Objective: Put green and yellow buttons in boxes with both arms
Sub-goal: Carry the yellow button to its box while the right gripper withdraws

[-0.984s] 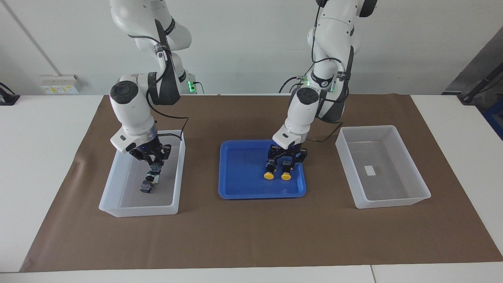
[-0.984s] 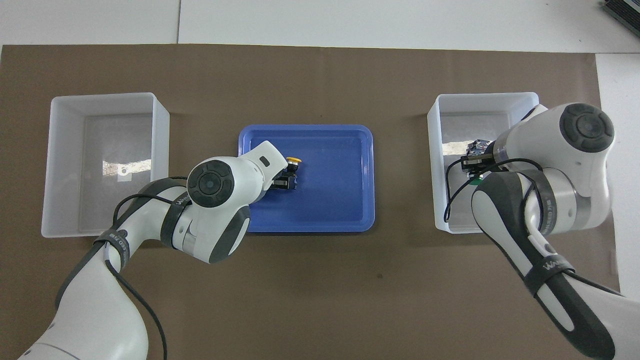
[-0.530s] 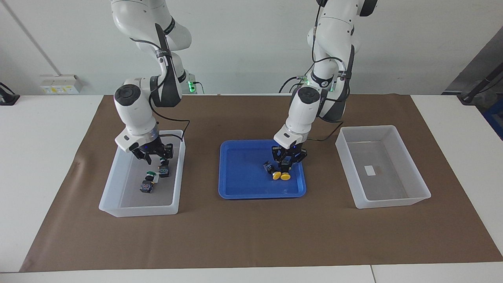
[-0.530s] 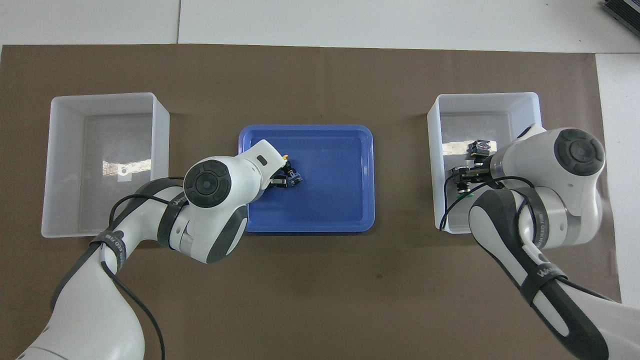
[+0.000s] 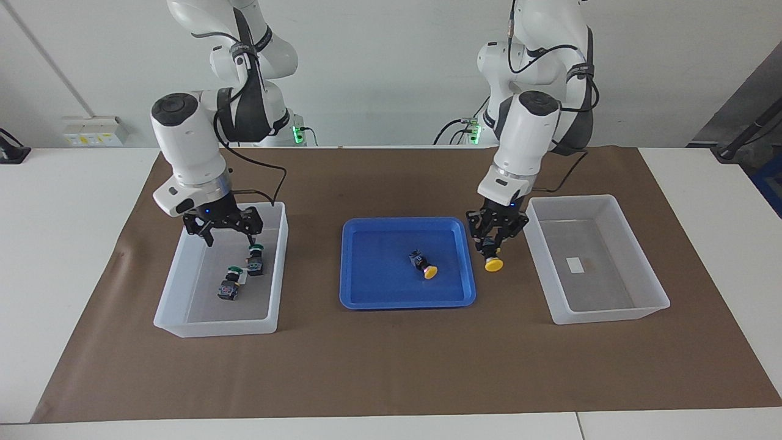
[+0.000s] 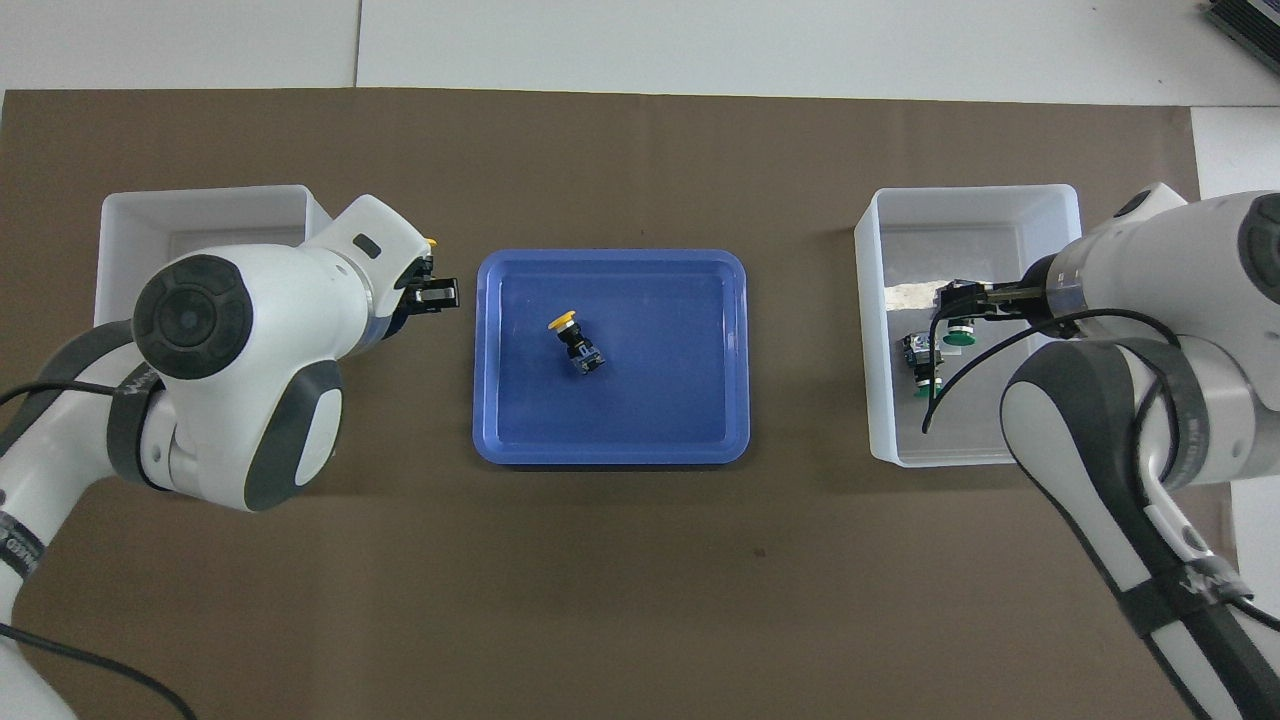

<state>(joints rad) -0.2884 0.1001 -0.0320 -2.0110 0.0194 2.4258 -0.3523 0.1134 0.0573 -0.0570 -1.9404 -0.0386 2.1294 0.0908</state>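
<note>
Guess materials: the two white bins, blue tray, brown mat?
White bins: likely translucent plastic, since the floors and labels show dimly through the walls. Blue tray: probably glossy moulded plastic, with rounded corners and a sheen on the floor. Brown mat: looks like matte paper or thin card, flat, with a slight crease at one edge.

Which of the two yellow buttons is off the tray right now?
The one in the left gripper, the held yellow button, is held level between the blue tray and the empty box. The other yellow button lies in the tray.
</note>
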